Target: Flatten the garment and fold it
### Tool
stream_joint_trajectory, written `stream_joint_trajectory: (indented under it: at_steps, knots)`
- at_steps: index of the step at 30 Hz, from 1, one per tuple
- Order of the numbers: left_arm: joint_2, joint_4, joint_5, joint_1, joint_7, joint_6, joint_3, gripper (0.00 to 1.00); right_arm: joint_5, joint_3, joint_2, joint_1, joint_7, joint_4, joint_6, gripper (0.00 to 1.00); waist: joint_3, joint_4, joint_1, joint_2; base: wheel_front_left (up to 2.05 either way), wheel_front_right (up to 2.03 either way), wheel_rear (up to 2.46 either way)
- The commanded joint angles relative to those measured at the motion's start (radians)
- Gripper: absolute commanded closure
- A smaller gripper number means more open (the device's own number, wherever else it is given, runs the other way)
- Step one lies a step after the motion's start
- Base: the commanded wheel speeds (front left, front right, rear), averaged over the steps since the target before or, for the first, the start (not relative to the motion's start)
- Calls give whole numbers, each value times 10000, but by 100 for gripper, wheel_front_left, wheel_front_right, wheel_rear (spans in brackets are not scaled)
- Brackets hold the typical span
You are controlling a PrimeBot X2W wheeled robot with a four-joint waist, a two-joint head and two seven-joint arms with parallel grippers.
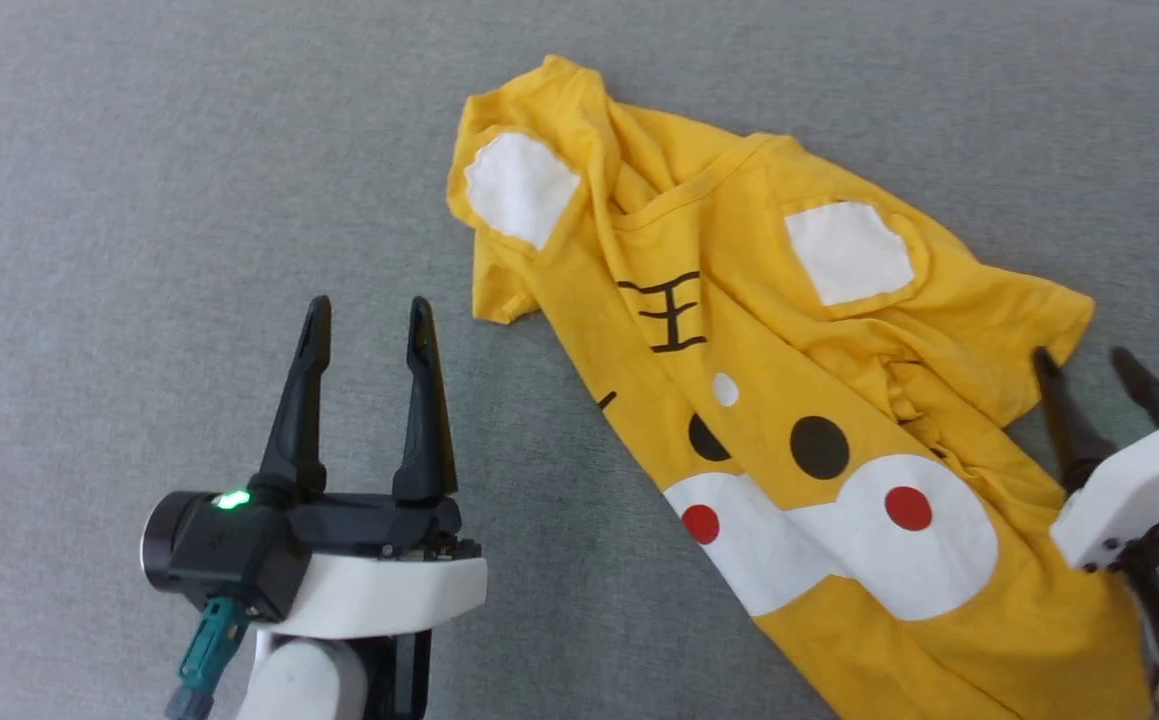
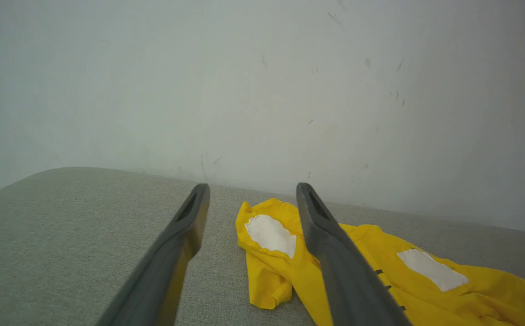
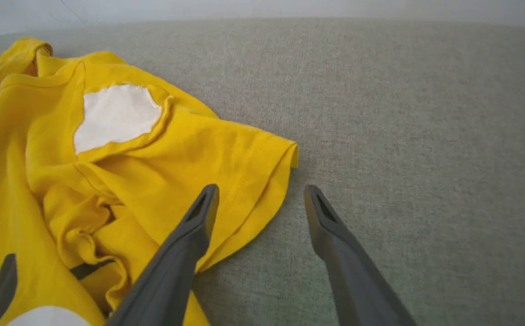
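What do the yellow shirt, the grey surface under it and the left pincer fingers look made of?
Yellow shirt: soft knit, likely cotton jersey, matte; it creases and shows stitched hems.
Grey surface: woven upholstery-like fabric, matte, fine visible weave.
Left pincer fingers: dark, rigid, smooth, probably moulded plastic; faint sheen.

Black mark [image 1: 672,315] shaped like the character 王, printed on the yellow T-shirt [image 1: 779,350], three cross strokes and one upright, set between the two white patches [image 1: 847,252], top toward the far side, no other text, brand or number readable
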Motion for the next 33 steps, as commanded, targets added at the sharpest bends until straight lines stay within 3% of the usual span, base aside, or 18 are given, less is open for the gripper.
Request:
stream_joint_trajectory:
  at_steps: [1,8,9,10,11,15,20,24,27,32,33]
  knots:
    - [-62,73,92,-137,-47,-84,0,0,-52,-153,-28,-182,198,60,-9,0,238,287,-1,-1,0,0,0]
    - [-328,209,77,-201,-48,-294,34,0,-186,-342,-255,-524,1325,224,-9,0,503,783,-1,-1,0,0,0]
    - [-349,227,73,-201,-48,-319,46,0,-90,-287,-238,-537,1426,262,-9,56,515,816,-1,-1,0,0,0]
    - [-368,237,74,-199,-48,-336,57,0,-15,-192,-252,-548,1534,291,-9,91,525,838,-1,-1,0,0,0]
    - [-384,237,78,-195,-48,-345,76,0,63,-139,-248,-607,1585,294,-9,100,534,843,-1,-1,0,0,0]
    - [-427,223,72,-200,-48,-360,174,0,209,93,-672,-1394,1695,153,-9,100,575,696,-1,-1,0,0,0]
    - [-450,255,89,-330,-49,-471,126,0,230,120,-2290,-3148,1888,-94,-9,100,720,548,-1,-1,0,0,0]
    - [-460,314,57,-446,-49,-528,18,0,-104,-609,-3642,-4323,2203,41,-9,100,946,617,-1,-1,0,0,0]
    - [-463,428,-58,-539,-49,-533,-119,0,-352,-1126,-4468,-4654,2246,584,-9,100,1155,749,-1,-1,0,0,0]
    - [-465,635,-229,-673,-49,-470,-318,0,-1013,-1843,-5318,-4684,1970,1815,-9,100,1415,918,-1,-1,0,0,0]
    - [-465,678,-248,-705,-49,-469,-356,0,-1159,-1909,-5423,-4661,1811,2046,-9,91,1451,937,-1,-1,0,0,0]
